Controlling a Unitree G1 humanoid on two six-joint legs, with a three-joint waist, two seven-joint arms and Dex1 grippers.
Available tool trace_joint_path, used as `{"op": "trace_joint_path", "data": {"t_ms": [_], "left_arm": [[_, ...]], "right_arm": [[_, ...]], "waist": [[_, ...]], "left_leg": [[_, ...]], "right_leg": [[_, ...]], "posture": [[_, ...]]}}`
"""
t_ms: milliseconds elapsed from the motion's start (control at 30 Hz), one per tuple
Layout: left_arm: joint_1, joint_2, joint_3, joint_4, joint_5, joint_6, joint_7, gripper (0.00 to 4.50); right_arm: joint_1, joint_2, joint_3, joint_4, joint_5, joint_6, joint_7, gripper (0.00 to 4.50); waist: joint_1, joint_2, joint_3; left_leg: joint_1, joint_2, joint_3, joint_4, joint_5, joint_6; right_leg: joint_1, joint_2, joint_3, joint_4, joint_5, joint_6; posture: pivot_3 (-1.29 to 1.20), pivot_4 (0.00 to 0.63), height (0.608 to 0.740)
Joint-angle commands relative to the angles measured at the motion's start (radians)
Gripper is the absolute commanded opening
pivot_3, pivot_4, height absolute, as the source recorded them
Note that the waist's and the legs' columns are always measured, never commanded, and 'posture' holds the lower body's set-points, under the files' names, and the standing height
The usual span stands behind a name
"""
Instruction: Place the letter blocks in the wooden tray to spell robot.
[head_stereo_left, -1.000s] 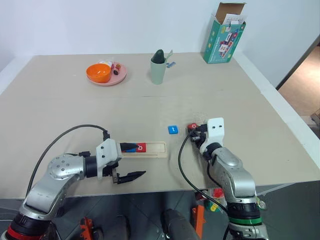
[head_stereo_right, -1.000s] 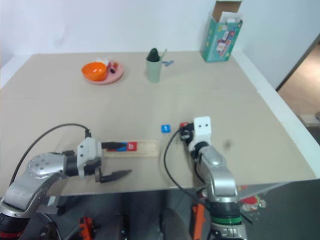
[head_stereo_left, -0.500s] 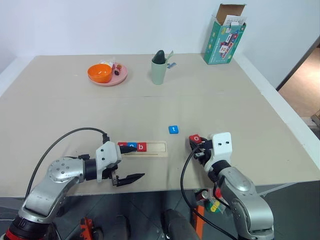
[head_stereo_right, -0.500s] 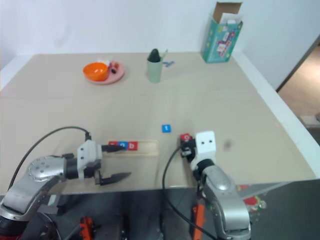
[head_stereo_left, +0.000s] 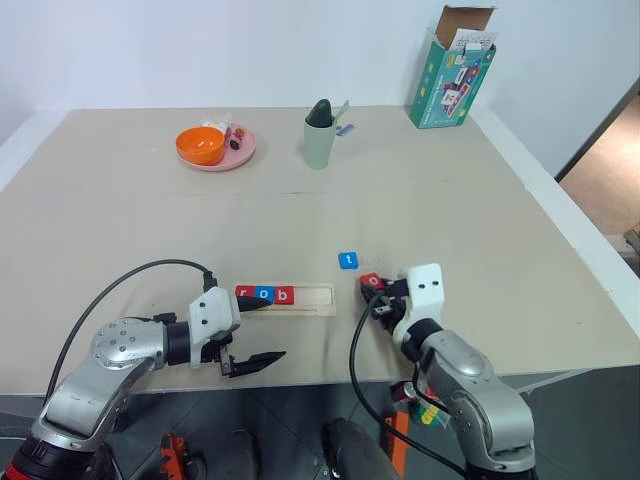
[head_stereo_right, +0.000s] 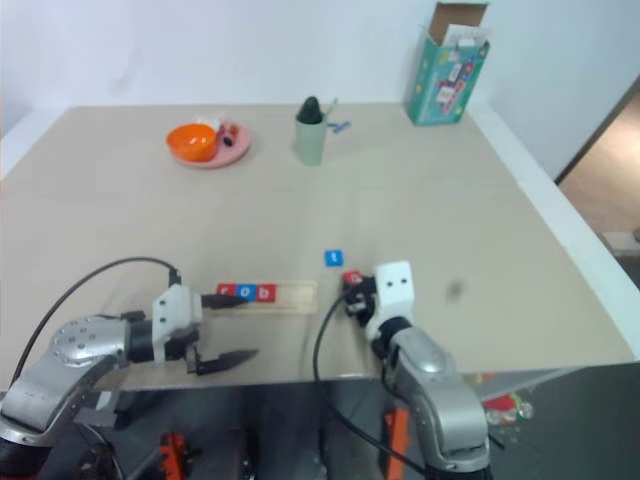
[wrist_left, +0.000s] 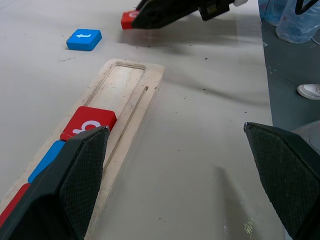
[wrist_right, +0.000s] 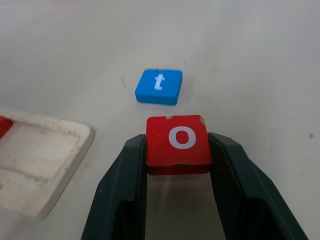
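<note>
Beige tabletop | your right gripper (wrist_right: 177, 150) pinches red square "o" tile (wrist_right: 177, 144), left gripper (wrist_left: 185, 165) gapes | pale wooden tray (wrist_left: 131, 95) beside it; shallow pinch, tile may slip

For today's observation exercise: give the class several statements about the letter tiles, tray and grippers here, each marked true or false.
1. The right gripper holds a red o block. True.
2. The blue t block sits in the wooden tray. False: it lies on the table, outside the tray.
3. The tray holds three blocks, r, o, b. True.
4. The left gripper grips a block. False: it is open and empty.
5. The tray is full. False: its right end is bare.
</note>
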Motion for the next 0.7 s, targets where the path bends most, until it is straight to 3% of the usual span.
{"op": "trace_joint_path", "data": {"t_ms": [33,167,233,400,533,700], "left_arm": [[0.007,0.009,0.017,-0.037,0.002,-0.015,0.004,4.50],[0.012,0.009,0.017,-0.038,0.005,-0.019,0.005,4.50],[0.014,0.009,0.018,-0.036,0.007,-0.022,0.003,4.50],[-0.002,0.009,0.014,-0.008,0.014,-0.040,-0.011,4.50],[-0.029,-0.003,-0.014,0.028,0.037,-0.073,-0.025,4.50],[-0.044,-0.028,-0.039,0.037,0.047,-0.084,-0.024,4.50]], "right_arm": [[-0.016,-0.006,0.011,-0.009,0.013,-0.012,0.015,2.46],[-0.017,-0.020,0.009,-0.028,-0.003,-0.065,0.022,3.96],[-0.032,-0.036,-0.031,-0.068,0.032,-0.060,0.041,4.48],[-0.198,-0.289,-0.124,0.010,0.174,-0.071,0.340,4.48],[-0.310,-0.532,-0.020,0.192,0.171,-0.221,0.700,4.48],[-0.436,-0.589,0.119,0.506,0.108,-0.500,1.013,4.48]], "waist": [[0.000,0.000,0.000],[0.000,0.000,0.000],[0.000,0.000,0.000],[-0.001,0.001,0.001],[0.000,0.000,0.000],[0.000,0.000,0.000]], "left_leg": [[0.000,0.000,0.000,0.000,0.000,0.000],[0.000,0.000,0.000,0.000,0.000,0.000],[0.000,0.000,0.000,0.000,0.000,0.000],[0.000,-0.001,0.002,0.001,0.000,0.000],[0.002,0.000,0.001,0.001,0.001,0.001],[0.000,0.000,0.002,0.000,-0.001,0.003]], "right_leg": [[0.000,0.000,0.000,0.000,0.000,0.000],[0.000,0.000,0.000,0.000,0.000,0.000],[0.000,0.000,0.000,0.000,0.000,0.000],[0.000,-0.001,0.002,-0.002,0.001,0.001],[0.005,0.000,-0.001,-0.007,0.002,0.001],[0.004,0.000,-0.001,-0.008,0.002,0.002]], "posture": [[0.00,0.150,0.740],[0.00,0.150,0.740],[0.00,0.150,0.740],[0.00,0.150,0.740],[0.00,0.150,0.740],[0.00,0.150,0.740]]}}
